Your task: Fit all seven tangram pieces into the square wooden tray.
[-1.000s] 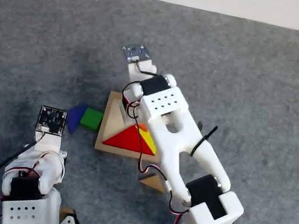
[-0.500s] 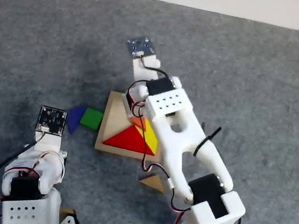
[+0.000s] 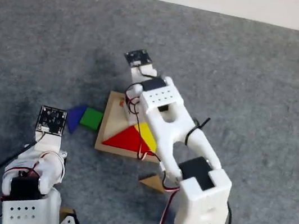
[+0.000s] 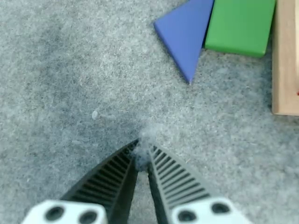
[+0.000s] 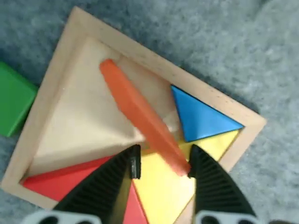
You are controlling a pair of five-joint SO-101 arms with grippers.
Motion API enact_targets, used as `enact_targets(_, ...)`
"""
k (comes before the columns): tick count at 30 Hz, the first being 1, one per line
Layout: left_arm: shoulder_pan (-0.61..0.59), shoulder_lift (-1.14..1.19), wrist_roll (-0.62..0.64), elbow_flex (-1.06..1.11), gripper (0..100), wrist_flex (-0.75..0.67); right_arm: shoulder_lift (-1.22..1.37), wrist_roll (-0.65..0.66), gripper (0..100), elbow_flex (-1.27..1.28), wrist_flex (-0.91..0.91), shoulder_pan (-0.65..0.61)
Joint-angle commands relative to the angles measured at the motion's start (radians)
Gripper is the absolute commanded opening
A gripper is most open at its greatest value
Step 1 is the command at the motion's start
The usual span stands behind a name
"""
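1. Left gripper (image 4: 142, 156): fingers pressed together, holding nothing, low over the grey carpet (image 3: 257, 78) and near the dark blue triangle.
2. Dark blue triangle (image 4: 187, 32) and green square (image 4: 238, 23): flat on the carpet, touching each other. The square lies just beside the tray's outer edge.
3. Wooden tray (image 5: 154, 60): flat on the carpet between the two arms.
4. Inside the tray: red triangle (image 5: 60, 179) and yellow triangle (image 5: 163, 182) lie flat, edge to edge. A light blue triangle (image 5: 201, 119) sits flat in a corner, next to the yellow one.
5. Orange piece (image 5: 135, 112): tilted on edge above the tray's bare floor, not seated.
6. Right gripper (image 5: 161, 161): over the tray, fingers spread. The orange piece's near end lies between them, against one finger and clear of the other.
7. Tan triangle (image 3: 153, 182): on the carpet outside the tray, beside the right arm.
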Motion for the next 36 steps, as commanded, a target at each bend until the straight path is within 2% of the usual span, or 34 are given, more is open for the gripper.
enact_targets(1, -0.008, -0.005, 0.005, 0.019, 1, -0.014, 0.036, 0.012, 13.9, -0.073, 0.039, -0.001)
enact_targets(7, -0.008, -0.005, 0.005, 0.019, 1, -0.014, 0.041, 0.014, 13.4, -0.099, 0.048, -0.001)
enact_targets(13, -0.008, -0.005, 0.005, 0.019, 1, -0.014, -0.065, 0.014, 13.5, -0.096, 0.05, -0.001)
enact_targets(17, -0.008, -0.005, 0.005, 0.019, 1, -0.014, -0.116, 0.041, 13.8, -0.096, 0.114, -0.004)
enact_targets(21, -0.008, -0.005, 0.005, 0.019, 1, -0.014, -0.124, 0.135, 13.8, -0.096, 0.151, -0.053)
enact_targets(28, -0.008, -0.005, 0.005, 0.019, 1, -0.014, -0.059, 0.149, 13.8, -0.096, 0.157, -0.137)
enact_targets(36, -0.008, -0.005, 0.005, 0.019, 1, -0.014, -0.077, 0.19, 13.8, -0.097, 0.157, -0.156)
